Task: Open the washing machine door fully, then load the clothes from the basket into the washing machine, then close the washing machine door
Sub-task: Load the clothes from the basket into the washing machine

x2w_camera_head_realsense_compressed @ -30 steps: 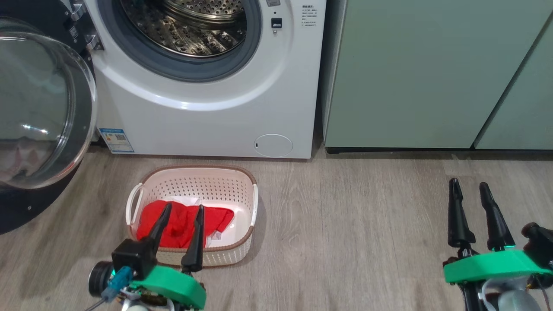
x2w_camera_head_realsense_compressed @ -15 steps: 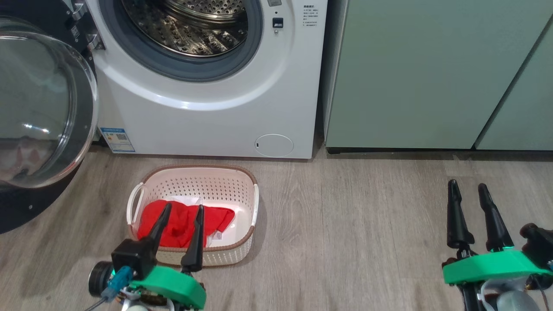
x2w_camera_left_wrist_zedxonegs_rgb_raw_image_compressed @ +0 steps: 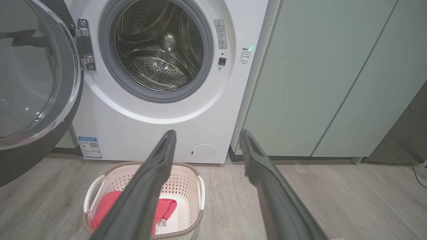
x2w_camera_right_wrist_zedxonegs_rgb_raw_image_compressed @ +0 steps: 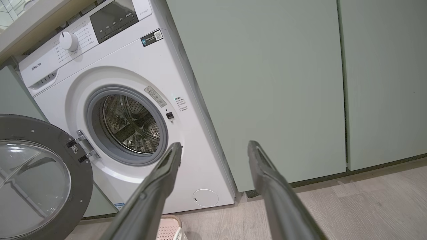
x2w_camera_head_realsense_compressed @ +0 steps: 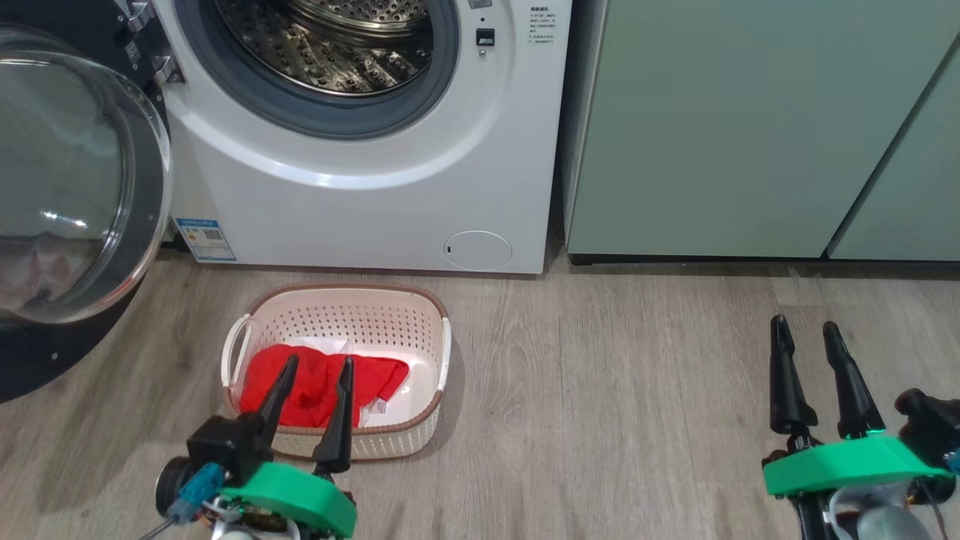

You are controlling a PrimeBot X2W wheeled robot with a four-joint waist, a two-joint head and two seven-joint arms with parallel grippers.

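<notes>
The white washing machine [x2w_camera_head_realsense_compressed: 360, 202] stands ahead with its steel drum [x2w_camera_left_wrist_zedxonegs_rgb_raw_image_compressed: 156, 50] exposed. Its round door [x2w_camera_head_realsense_compressed: 67, 180], black-rimmed with domed glass, hangs swung wide open at the left, also seen as the door [x2w_camera_right_wrist_zedxonegs_rgb_raw_image_compressed: 36, 180] in the right wrist view. On the floor before the machine sits the cream basket [x2w_camera_head_realsense_compressed: 427, 330] holding the red garment [x2w_camera_head_realsense_compressed: 307, 386] with a bit of white cloth behind it. My left gripper [x2w_camera_head_realsense_compressed: 316, 364] hovers open over the basket's near side, empty. My right gripper [x2w_camera_head_realsense_compressed: 804, 328] stands open and empty far to the right above bare floor.
Pale green cabinets [x2w_camera_head_realsense_compressed: 750, 127] adjoin the machine on the right. Grey wood-plank floor [x2w_camera_head_realsense_compressed: 615, 390] stretches between basket and right gripper. The open door juts out over the floor left of the basket.
The whole head view has shifted slightly, so the camera moved. Both grippers stay open and keep their places relative to the basket and floor.
</notes>
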